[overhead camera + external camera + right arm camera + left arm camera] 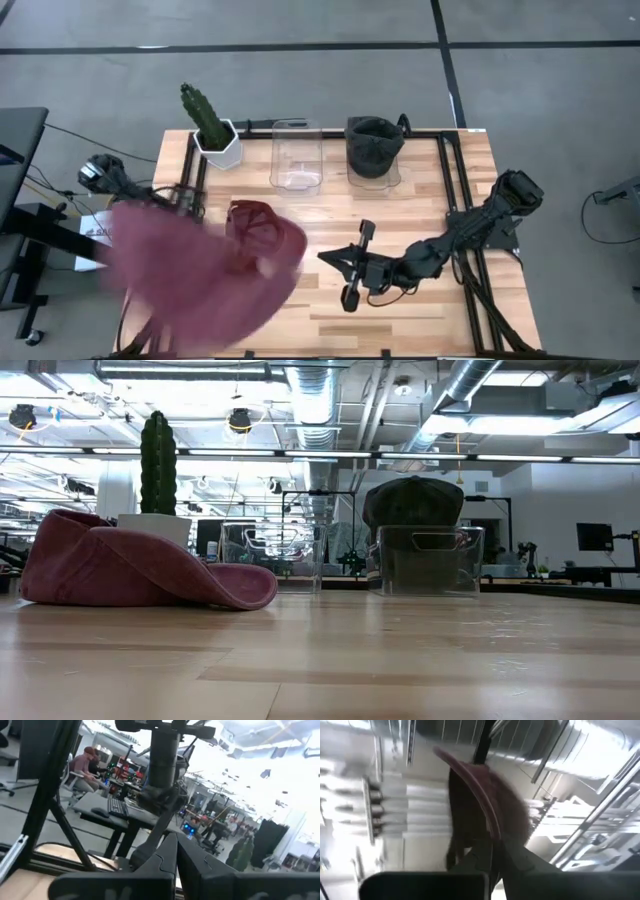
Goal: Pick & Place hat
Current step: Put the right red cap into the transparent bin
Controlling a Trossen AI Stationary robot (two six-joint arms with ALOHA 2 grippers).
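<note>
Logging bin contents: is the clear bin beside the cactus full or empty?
Empty: the clear bin shows only bare wood through it.

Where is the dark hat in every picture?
High view: dark hat at the table's far edge, on a clear bin.
Low view: right of middle, atop that bin.
Left wrist view: not in it.
Right wrist view: not in it.
Landmark: cactus.
</note>
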